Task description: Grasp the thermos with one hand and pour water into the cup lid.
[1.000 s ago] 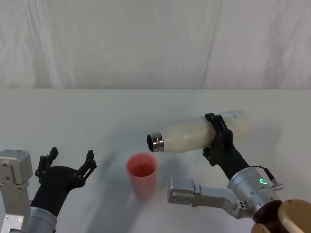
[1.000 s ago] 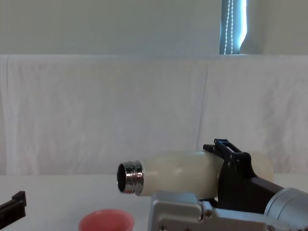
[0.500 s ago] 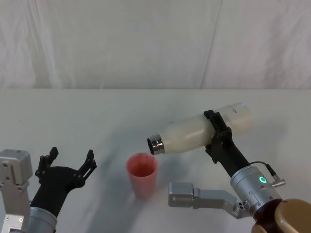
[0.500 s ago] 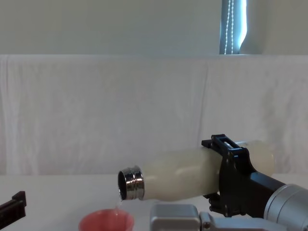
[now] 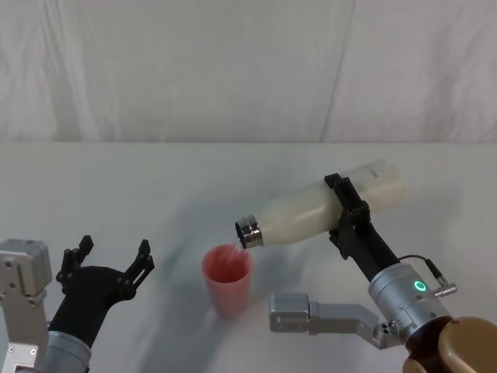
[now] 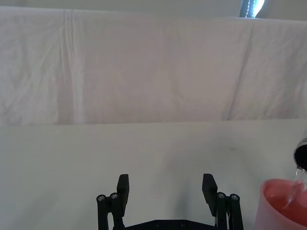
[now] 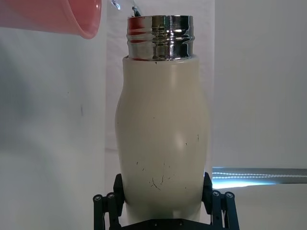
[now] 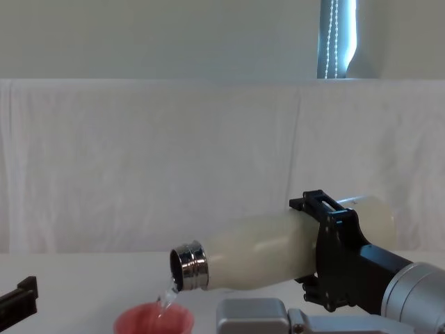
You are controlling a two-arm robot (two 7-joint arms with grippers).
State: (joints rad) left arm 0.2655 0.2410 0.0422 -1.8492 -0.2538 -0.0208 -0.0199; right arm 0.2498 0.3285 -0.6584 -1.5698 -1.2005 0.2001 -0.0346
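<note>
The right gripper is clamped around the thermos, held tipped above the table with its silver neck just over the cup lid. The chest view catches water falling into the cup, whose base is cut off there. The left gripper rests nearby, fingers spread and empty
</note>
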